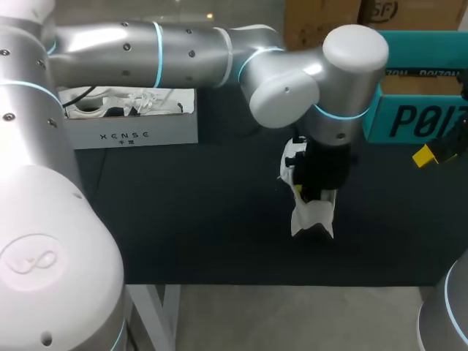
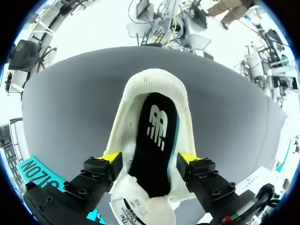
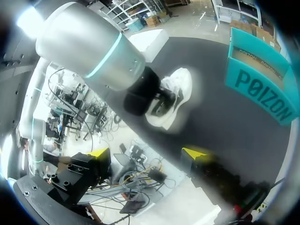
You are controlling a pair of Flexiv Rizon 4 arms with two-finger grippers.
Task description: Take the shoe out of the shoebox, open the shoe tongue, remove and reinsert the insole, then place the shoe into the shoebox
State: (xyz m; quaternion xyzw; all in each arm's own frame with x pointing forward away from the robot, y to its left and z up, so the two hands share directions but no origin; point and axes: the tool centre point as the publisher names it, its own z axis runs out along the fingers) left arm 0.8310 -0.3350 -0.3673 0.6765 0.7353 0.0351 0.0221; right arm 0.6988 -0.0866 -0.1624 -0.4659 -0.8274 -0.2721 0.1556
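Note:
A white shoe point(image 1: 311, 216) lies on the dark table, right of the middle. In the left wrist view the shoe point(image 2: 154, 82) points its heel away from me, and a black insole point(image 2: 152, 140) lies inside it. My left gripper point(image 2: 149, 158) hangs straight over the shoe's opening, open, with one yellow finger along each side of the shoe. The wrist hides most of the shoe from above. The teal shoebox point(image 1: 417, 110) stands at the back right. My right gripper point(image 3: 146, 152) is open and holds nothing, off near the table's right edge point(image 1: 433, 153), facing the shoe point(image 3: 180, 89).
A white box point(image 1: 131, 126) holding another white shoe and paper stands at the back left. The left arm spans the back of the table from the left. The teal shoebox point(image 3: 258, 84) sits beyond the shoe on the right arm's side.

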